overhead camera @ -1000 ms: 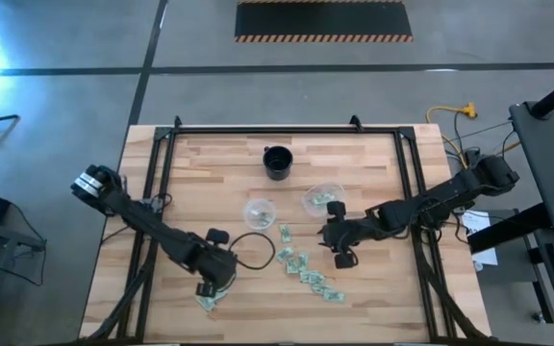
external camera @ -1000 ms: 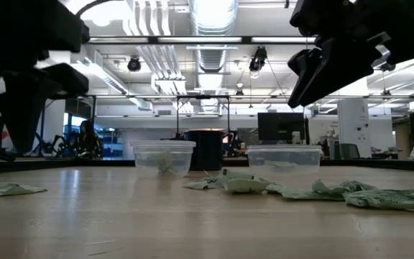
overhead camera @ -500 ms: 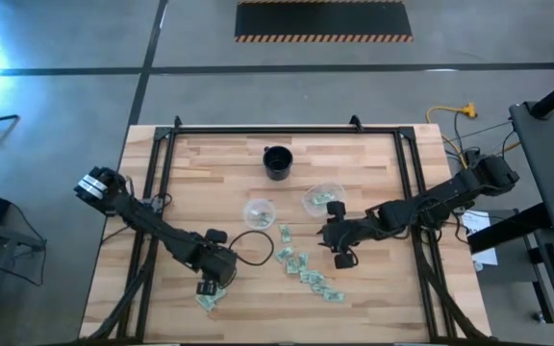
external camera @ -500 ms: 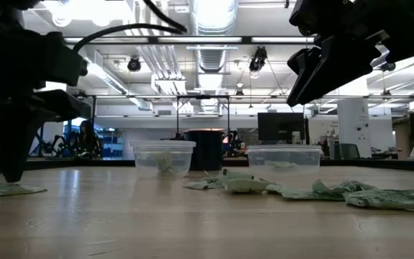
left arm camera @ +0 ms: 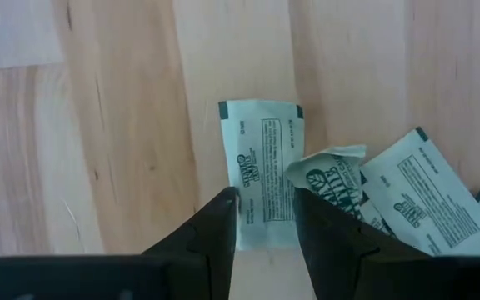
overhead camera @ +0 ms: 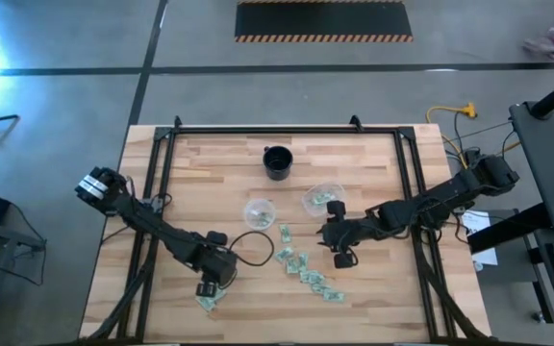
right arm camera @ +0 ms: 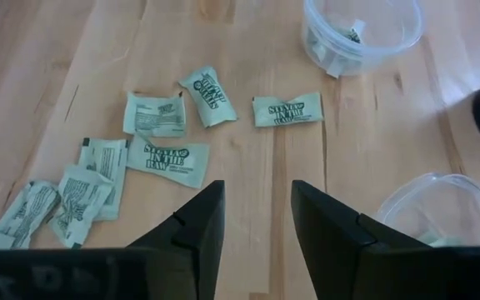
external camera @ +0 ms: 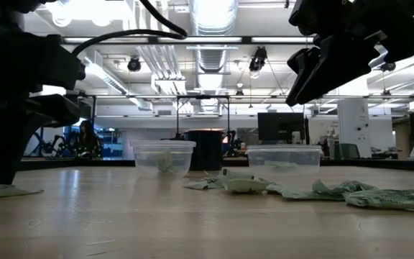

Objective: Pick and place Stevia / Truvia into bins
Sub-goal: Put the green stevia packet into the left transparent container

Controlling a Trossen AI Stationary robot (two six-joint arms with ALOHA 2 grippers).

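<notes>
Now | left pincer (left arm camera: 265,217) open astride packet (left arm camera: 262,171) | long axis along fingers

bare wood between the two clear cups (overhead camera: 260,210) (packets (overhead camera: 308,272) litter the front) leaves a passage.

Clear plastic bins: 2, namely one (overhead camera: 260,210) holding at least one packet and one (overhead camera: 323,199) holding packets whose number cannot be told.

Black cup (overhead camera: 277,161): 1.

Stevia packets, loose on the table (overhead camera: 373,173): about 8 in the scattered cluster (right arm camera: 167,158) ahead of the right gripper's (right arm camera: 253,218) jaws; overlapping ones make the count uncertain. A further 3 or 4 in a small pile at the left gripper's (left arm camera: 265,223) jaws, with one flat packet (left arm camera: 262,171) lying between them.

Robot arms: 2, each with one pair of jaws.
</notes>
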